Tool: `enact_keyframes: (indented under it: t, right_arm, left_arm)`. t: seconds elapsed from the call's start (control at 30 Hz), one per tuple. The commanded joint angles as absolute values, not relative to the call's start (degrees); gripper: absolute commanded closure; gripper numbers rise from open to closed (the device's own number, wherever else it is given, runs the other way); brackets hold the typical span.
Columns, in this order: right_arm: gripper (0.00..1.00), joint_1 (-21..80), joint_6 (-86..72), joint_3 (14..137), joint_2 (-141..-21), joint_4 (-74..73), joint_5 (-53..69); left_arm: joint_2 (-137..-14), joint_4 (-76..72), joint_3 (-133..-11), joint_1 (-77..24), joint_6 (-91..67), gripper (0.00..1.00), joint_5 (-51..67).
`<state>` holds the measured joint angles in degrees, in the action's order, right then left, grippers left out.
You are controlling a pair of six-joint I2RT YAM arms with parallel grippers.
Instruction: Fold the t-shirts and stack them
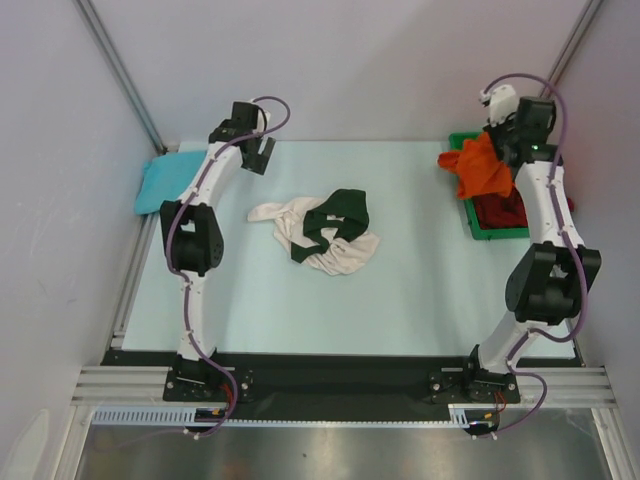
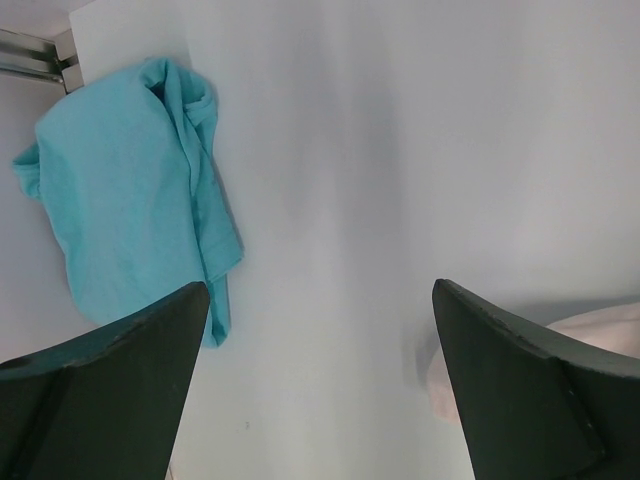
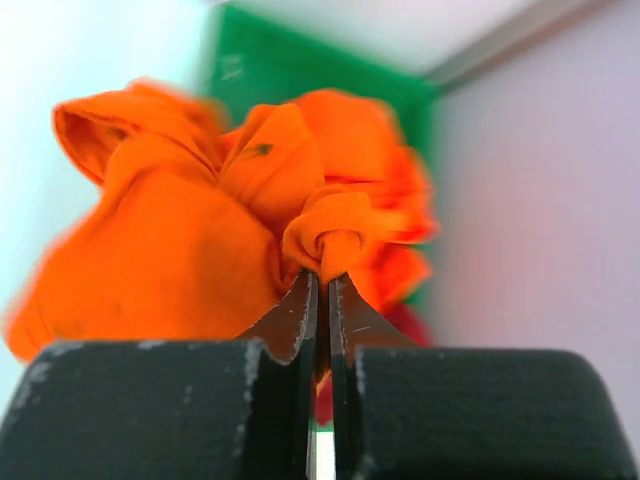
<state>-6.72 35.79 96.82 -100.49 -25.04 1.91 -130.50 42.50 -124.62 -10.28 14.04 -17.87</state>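
Note:
An orange t-shirt [image 1: 482,166] hangs bunched above the green bin, pinched by my right gripper [image 1: 497,138]. In the right wrist view the jaws are shut on a fold of this orange t-shirt [image 3: 230,220], gripper [image 3: 323,278]. A dark red t-shirt [image 1: 500,208] lies in the bin below. A cream t-shirt with dark green sleeves [image 1: 325,232] lies crumpled mid-table. A teal t-shirt [image 1: 165,183] lies at the far left edge, also teal t-shirt [image 2: 130,180]. My left gripper [image 1: 258,152] hovers open above the table between the teal and cream shirts, gripper [image 2: 320,290].
The green plastic bin [image 1: 480,233] stands at the far right, close to the side wall. Aluminium frame rails run along the table's left edge [image 1: 135,270]. White walls enclose the back and both sides.

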Motion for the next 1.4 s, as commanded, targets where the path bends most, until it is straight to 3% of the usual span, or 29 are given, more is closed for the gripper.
enact_keyframes:
  t: [0.0, 0.67, 0.7, 0.73, 0.77, 0.83, 1.13, 1.2, 1.23, 1.37]
  right_arm:
    - [1.00, -8.9, 36.9, 100.6, -98.2, -21.5, -1.4]
    - [0.99, -12.4, 38.8, 101.5, -115.7, -14.0, -10.0]
    - [0.81, -12.4, 38.8, 102.0, -115.8, -14.7, -10.0]
    - [0.42, -12.3, 40.0, 102.7, -114.8, -15.7, -8.2]
    - [0.15, -12.0, 40.4, 102.3, -113.4, -16.2, -7.4]
    - [0.01, -10.3, 40.5, 100.8, -107.8, -14.9, -5.6]
    - [0.00, 3.4, 39.1, 90.5, -88.3, -12.0, 4.5]
    - [0.04, 8.4, 37.1, 88.1, -86.9, -16.3, 7.6]
    - [0.10, 10.4, 36.6, 84.4, -86.7, -17.3, 10.2]
    - [0.16, 17.9, 33.0, 77.4, -86.8, -17.8, 15.7]
  left_arm:
    - [-131.9, 41.8, -127.3, -10.8, 14.5, 0.00, -18.2]
    - [-128.9, 42.5, -124.8, -11.7, 13.5, 0.00, -17.4]
    - [-128.8, 42.5, -124.6, -11.7, 13.6, 0.00, -17.7]
    - [-128.2, 42.5, -124.5, -11.7, 13.6, 0.00, -17.8]
    - [-128.1, 42.4, -124.0, -11.7, 13.7, 0.00, -18.0]
    - [-126.9, 42.2, -123.2, -11.7, 13.9, 0.00, -18.3]
    - [-121.8, 41.9, -122.1, -10.3, 13.8, 0.00, -13.5]
    - [-121.6, 42.7, -121.9, -9.8, 13.5, 0.00, -12.3]
    - [-121.6, 43.1, -121.7, -9.8, 13.1, 0.00, -11.5]
    - [-121.4, 44.6, -120.3, -8.9, 11.6, 0.00, -10.2]
